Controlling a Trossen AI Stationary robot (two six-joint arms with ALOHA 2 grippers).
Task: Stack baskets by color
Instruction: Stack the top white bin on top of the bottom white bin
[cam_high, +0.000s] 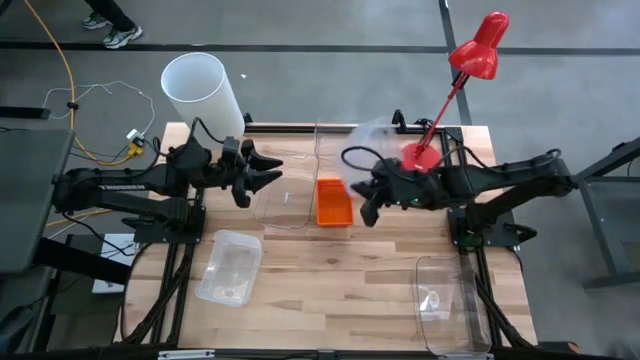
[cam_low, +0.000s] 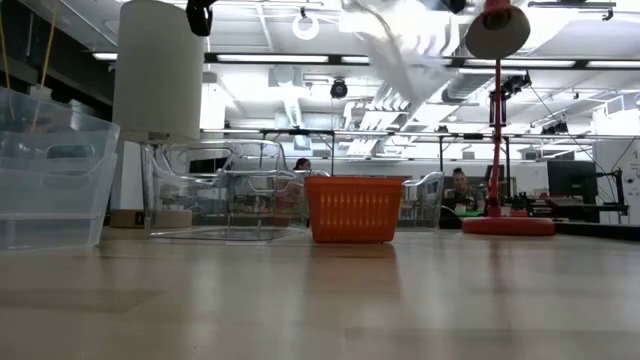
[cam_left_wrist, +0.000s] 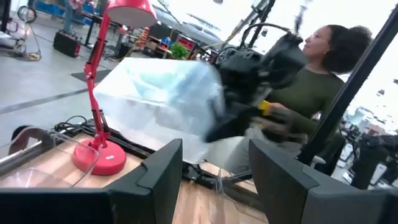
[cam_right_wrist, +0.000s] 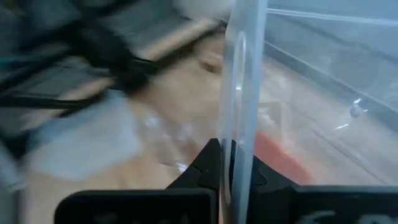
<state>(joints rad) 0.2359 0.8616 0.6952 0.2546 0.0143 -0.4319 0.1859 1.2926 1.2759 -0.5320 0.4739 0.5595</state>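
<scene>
Over the wooden table (cam_high: 330, 270), right gripper (cam_right_wrist: 235, 163) jaws clamp a blurred clear bin (cam_high: 368, 140); left gripper (cam_high: 262, 168) jaws apart.

Wooden tabletop (cam_high: 330, 270), light planks. White cylinder (cam_high: 203, 93) stands at its far left corner. Red lamp (cam_high: 478, 52) (round base (cam_high: 418, 157) near the far right corner) leans outward. Person (cam_left_wrist: 311, 81) in green top beyond. Yellow cable (cam_high: 62, 75) on floor.
</scene>
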